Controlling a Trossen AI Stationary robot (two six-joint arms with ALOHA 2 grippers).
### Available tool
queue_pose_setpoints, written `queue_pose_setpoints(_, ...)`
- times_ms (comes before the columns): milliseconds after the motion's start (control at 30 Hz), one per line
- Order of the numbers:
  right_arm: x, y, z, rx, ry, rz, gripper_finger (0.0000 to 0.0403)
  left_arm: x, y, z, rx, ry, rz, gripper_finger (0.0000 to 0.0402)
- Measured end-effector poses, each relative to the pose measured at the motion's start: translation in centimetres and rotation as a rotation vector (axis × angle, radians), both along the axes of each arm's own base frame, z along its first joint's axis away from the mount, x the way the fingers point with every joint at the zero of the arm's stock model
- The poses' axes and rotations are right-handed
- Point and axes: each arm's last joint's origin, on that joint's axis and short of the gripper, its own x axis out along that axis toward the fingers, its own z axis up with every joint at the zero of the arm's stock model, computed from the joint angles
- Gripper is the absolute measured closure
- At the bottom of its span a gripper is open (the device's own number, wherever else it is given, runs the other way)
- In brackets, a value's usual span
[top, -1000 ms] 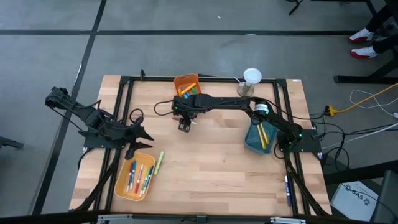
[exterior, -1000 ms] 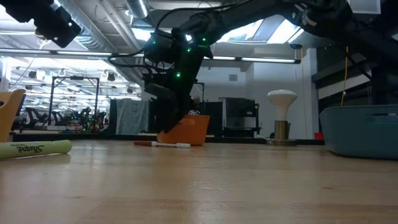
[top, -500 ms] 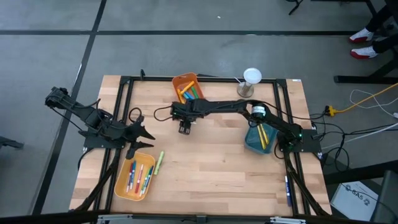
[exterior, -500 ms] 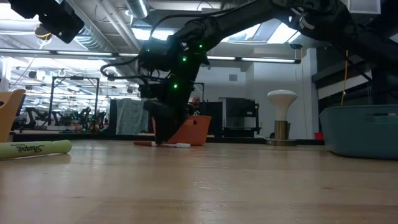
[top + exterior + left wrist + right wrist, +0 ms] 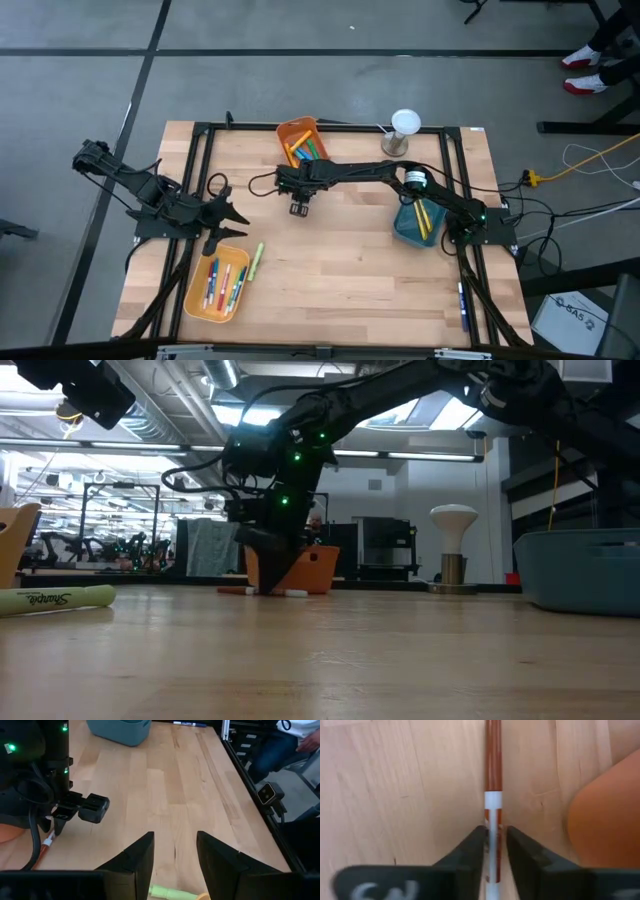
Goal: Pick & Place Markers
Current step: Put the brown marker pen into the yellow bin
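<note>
The right arm is reaching across the table, its gripper [image 5: 298, 207] pointing down at the wood beside the orange bin [image 5: 300, 139]. Its fingers [image 5: 470, 851] are standing narrowly apart, flanking a red-and-white marker [image 5: 493, 805] lying flat on the table. The left gripper [image 5: 226, 222] is waiting, fingers spread and empty, above the yellow bin [image 5: 193, 300] of markers [image 5: 226, 283].

Red-brown-capped white marker [image 5: 493, 820] lies flat on the wooden table [image 5: 340, 260], just beside the orange plastic bin [image 5: 300, 131] holding several markers. Green highlighter marker [image 5: 256, 259] lies flat beside the yellow bin [image 5: 196, 303] of mixed-colour markers. Teal bin [image 5: 404, 226] holds an orange-yellow one.
</note>
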Motion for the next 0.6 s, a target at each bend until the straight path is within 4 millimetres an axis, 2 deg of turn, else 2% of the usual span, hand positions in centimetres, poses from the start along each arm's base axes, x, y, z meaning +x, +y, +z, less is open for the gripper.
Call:
queue_pose_setpoints(133,0.02,-0.02,-0.01,0.002,-0.002,0.001,0.0372,0.00,0.00,0.00,0.000,0.000,0.000,0.0258)
queue_pose_setpoints(233,0.08,0.02,0.17,0.004,-0.013,0.002,0.0397,0.00,0.00,0.00,0.000,0.000,0.000,0.0258)
queue_pose_setpoints(400,0.24,0.10,0.17,-0.005,-0.027,0.003,0.0375,0.00,0.00,0.00,0.000,0.000,0.000,0.0258)
queue_pose_setpoints(600,0.44,0.36,0.47,-0.006,-0.030,0.009,0.0316,0.00,0.01,0.00,0.001,-0.001,0.001,0.0258)
